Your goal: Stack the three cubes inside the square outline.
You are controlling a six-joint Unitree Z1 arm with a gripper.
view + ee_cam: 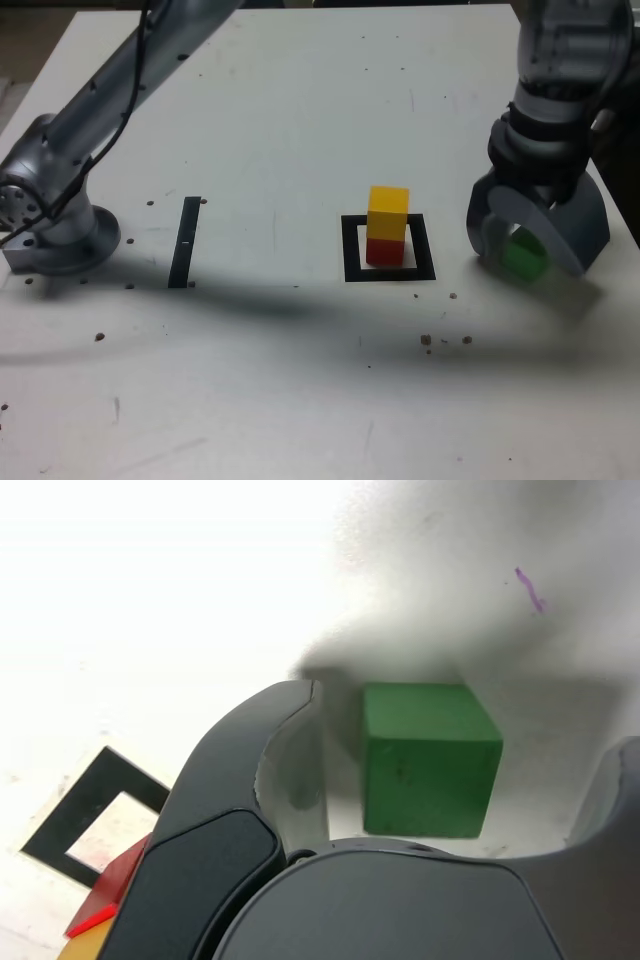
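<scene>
Green cube (428,758): sat on the desk (280,120), well to the exterior view's right of the square outline (350,250), between the jaws.
Hand (530,240): spread wide around the cube, gripping nothing; a gap showed on each side in the wrist view.
Stack: yellow cube (388,214) rested on the red cube (385,251) inside the outline.
Handling: probably light, rigid and smooth-faced; best pinched squarely on two opposite flat sides, near mid-height.
</scene>
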